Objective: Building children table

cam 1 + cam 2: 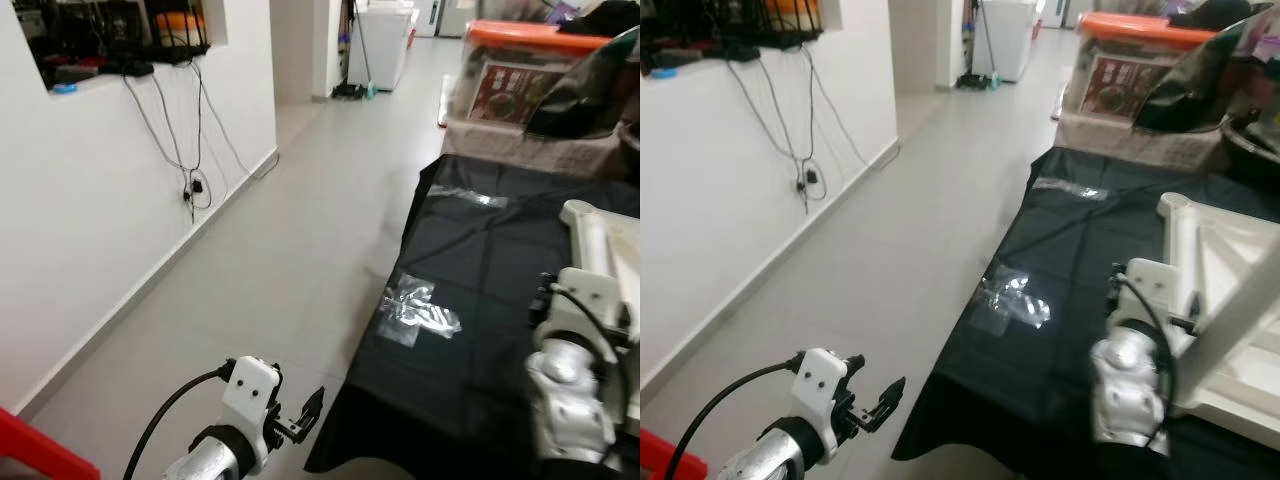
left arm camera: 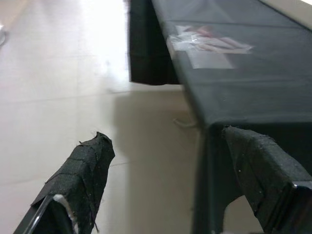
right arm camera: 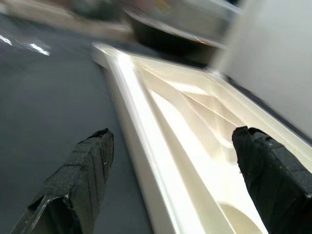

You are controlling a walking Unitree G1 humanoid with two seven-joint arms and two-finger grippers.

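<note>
Gaping wide, right gripper point(image 3: 170, 165) hovering over white frame point(image 3: 195, 146); left gripper point(image 2: 175, 165) gaping, holding nothing, beside black cloth point(image 2: 243, 83).

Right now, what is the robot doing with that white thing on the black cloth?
The robot is building a children's table. Its right gripper is open and reaches over the white table part, which lies upside down on the black cloth. The fingers are not on it yet. The left gripper hangs open over the floor, beside the cloth's edge.
</note>
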